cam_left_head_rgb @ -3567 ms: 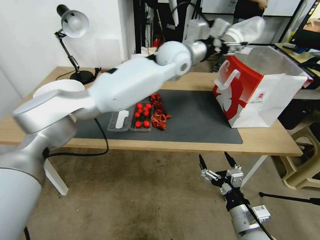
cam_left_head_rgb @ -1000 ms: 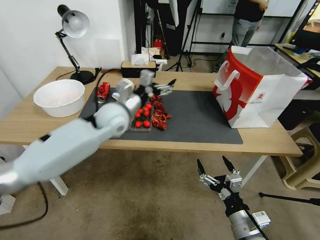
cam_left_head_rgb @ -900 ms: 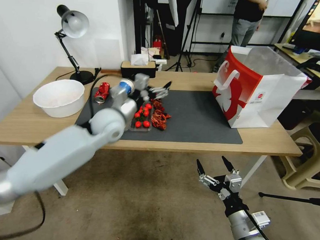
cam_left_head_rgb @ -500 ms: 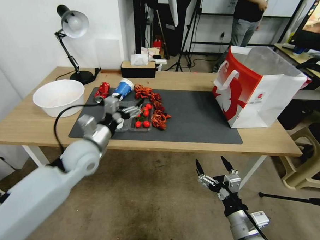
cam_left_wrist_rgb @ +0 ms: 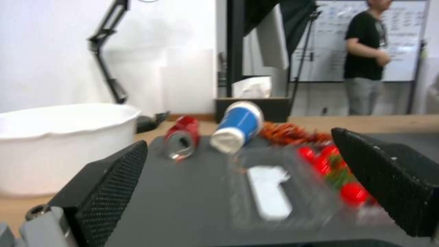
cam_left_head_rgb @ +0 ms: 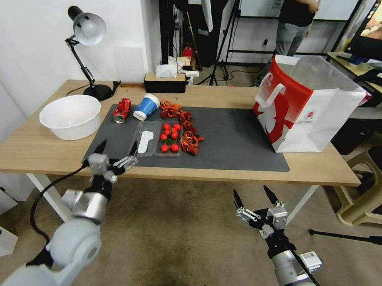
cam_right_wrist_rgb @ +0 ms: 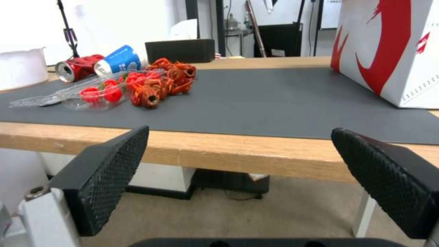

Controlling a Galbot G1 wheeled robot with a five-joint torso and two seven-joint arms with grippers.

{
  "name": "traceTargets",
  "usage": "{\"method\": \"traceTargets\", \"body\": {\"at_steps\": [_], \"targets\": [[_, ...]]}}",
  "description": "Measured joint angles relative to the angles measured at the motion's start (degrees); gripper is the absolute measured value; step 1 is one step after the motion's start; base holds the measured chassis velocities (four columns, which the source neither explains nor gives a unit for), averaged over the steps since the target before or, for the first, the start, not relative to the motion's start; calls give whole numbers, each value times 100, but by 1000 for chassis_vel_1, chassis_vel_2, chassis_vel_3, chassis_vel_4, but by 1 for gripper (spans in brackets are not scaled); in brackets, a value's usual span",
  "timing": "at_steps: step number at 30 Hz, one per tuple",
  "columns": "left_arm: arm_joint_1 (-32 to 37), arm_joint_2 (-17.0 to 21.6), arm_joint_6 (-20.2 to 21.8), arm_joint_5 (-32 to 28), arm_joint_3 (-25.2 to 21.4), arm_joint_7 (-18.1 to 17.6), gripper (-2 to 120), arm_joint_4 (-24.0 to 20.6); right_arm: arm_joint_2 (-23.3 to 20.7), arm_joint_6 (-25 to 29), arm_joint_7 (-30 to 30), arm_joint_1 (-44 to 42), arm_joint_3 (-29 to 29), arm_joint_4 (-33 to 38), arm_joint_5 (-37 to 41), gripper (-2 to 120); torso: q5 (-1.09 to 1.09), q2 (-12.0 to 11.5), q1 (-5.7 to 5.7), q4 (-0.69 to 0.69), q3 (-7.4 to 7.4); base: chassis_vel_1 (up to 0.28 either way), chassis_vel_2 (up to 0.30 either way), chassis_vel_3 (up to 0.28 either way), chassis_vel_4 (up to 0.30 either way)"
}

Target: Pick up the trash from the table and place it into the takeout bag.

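Left gripper [cam_left_head_rgb: 116, 149] spread empty at table [cam_left_head_rgb: 39, 145] edge, right gripper [cam_left_head_rgb: 256, 197] spread below — takeout bag [cam_left_head_rgb: 323, 119] interior hidden

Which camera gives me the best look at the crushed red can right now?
The left wrist view: the crushed red can lies close ahead on the mat between the open fingers, its open end facing the camera. The head view shows it small, beside the blue cup. The right wrist view catches it farther off.
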Motion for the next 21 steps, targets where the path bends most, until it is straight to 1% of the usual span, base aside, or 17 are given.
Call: {"method": "traceTargets", "body": {"at_steps": [1, 2, 3, 4, 6, 10, 14, 19, 20, 21], "targets": [[0, 0, 0, 0, 0, 0, 100, 0, 0, 0, 0, 0, 0, 0, 0, 100, 0, 0, 0, 0, 0, 0, 0, 0, 0], [184, -120, -149, 207, -26, -67, 100, 58, 5, 11, -7, -2, -6, 0, 0, 100, -1, 0, 0, 1, 0, 0, 0, 0, 0], [257, -170, -197, 268, -28, -115, 100, 76, 6, 23, -15, -2, -7, 0, 0, 100, -1, 0, 0, 1, 0, 0, 0, 0, 0], [436, -309, -276, 397, -46, -186, 100, 103, 11, 52, -39, -4, -10, -2, 13, 100, -1, 0, 0, 0, 0, 0, 0, 0, 0], [514, -373, -292, 479, -65, -192, 100, 114, 13, 72, -56, -3, -12, -2, 29, 100, 0, 0, 0, 0, 1, 0, 0, 0, 0], [631, -477, -356, 676, -92, -136, 100, 155, 17, 86, -73, 0, -15, -1, 54, 100, 0, 0, 0, 0, 1, 0, 0, 0, 0], [793, -689, -459, 971, -90, -20, 100, 217, 24, 91, -80, 11, -15, 15, 85, 100, -1, 0, 0, 0, 0, 0, 0, 0, 0], [834, -751, -467, 991, -73, -5, 100, 218, 24, 91, -81, 13, -13, 18, 91, 100, 1, 0, 0, 0, 0, 0, 0, 0, 0], [914, -844, -507, 1063, -44, 57, 100, 254, 24, 93, -87, 13, -5, 33, 129, 100, 0, 0, 0, 0, 0, 0, 0, 0, 0], [915, -846, -511, 1066, -43, 60, 100, 257, 24, 93, -87, 13, -5, 33, 129, 100, 0, 0, 0, 0, 0, 0, 0, 0, 0]]}}
